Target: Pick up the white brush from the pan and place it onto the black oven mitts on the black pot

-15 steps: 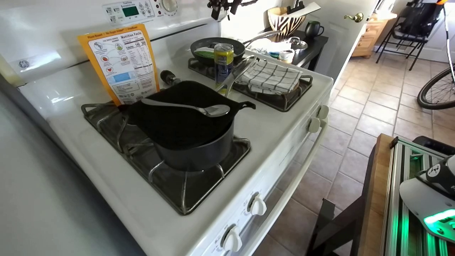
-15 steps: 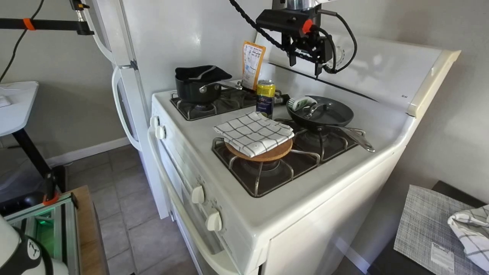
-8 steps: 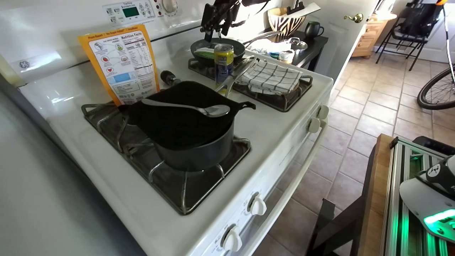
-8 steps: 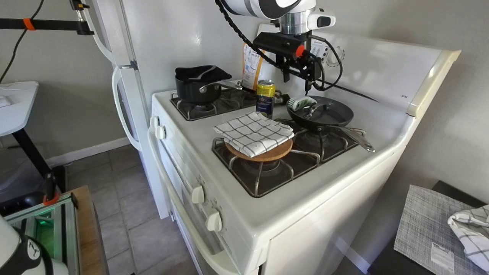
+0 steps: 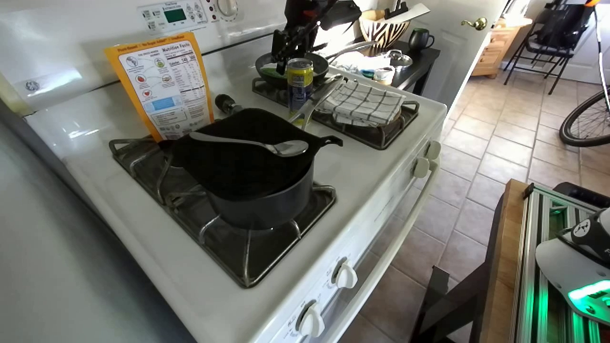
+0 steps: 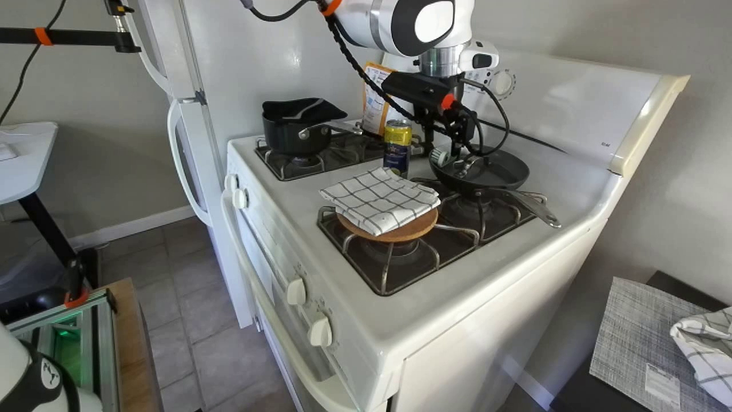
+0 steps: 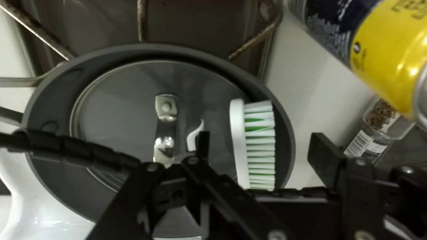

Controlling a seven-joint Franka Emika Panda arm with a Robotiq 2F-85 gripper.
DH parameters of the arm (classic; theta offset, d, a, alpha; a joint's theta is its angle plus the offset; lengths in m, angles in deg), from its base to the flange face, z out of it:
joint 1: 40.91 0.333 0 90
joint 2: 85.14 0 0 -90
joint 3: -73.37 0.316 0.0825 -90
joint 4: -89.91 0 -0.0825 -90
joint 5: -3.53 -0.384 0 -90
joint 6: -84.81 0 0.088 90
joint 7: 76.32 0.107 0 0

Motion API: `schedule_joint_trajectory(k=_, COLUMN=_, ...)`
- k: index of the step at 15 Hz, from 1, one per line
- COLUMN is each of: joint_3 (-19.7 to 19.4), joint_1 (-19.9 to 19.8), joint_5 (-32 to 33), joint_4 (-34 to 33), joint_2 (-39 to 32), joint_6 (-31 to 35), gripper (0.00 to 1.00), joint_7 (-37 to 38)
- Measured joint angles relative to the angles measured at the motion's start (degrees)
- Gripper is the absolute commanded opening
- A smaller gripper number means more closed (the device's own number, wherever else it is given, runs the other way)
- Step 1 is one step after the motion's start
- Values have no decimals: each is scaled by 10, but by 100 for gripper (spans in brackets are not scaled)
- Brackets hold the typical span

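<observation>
Stovetop (image 5: 350, 166), brush (image 7: 250, 145) (bristles (image 7: 261, 146) rimward), paralleling lid handle (image 7: 165, 130)

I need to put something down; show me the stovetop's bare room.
Bare stovetop lies between the grates under pot and cloth, toward the knobs; a strip also runs beside the fridge. It's crowded at the pan: brush inside, gripper above, can beside.

White brush (image 7: 239, 143) is just chilling in the pan (image 7: 53, 101), bristles (image 7: 261, 146) facing right, fingers (image 7: 323, 160) spread wide with one showing either side of it. Shiny handle (image 7: 164, 133) to its left, yellow-and-navy can (image 7: 377, 50) top right, small jar (image 7: 371, 137) just below that.
</observation>
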Motion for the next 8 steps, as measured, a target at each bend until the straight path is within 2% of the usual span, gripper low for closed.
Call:
schedule_joint_trajectory(k=2, joint_3=0, joint_1=0, joint_5=0, joint_4=-3, joint_2=-5, joint_6=0, gripper=60, joint_7=0)
schedule_joint_trajectory(k=3, joint_3=0, joint_1=0, joint_5=0, joint_4=-5, joint_2=-7, joint_6=0, gripper=58, joint_7=0)
schedule_joint_trajectory(k=4, joint_3=0, joint_1=0, joint_5=0, joint_4=-7, joint_2=-9, joint_6=0, gripper=40, joint_7=0)
schedule_joint_trajectory(k=5, joint_3=0, joint_1=0, joint_5=-1, joint_4=-9, joint_2=-11, joint_6=0, gripper=28, joint_7=0)
schedule_joint_trajectory(k=8, joint_3=1, joint_1=0, joint_5=-1, joint_4=-13, joint_2=-15, joint_6=0, gripper=7, joint_7=0)
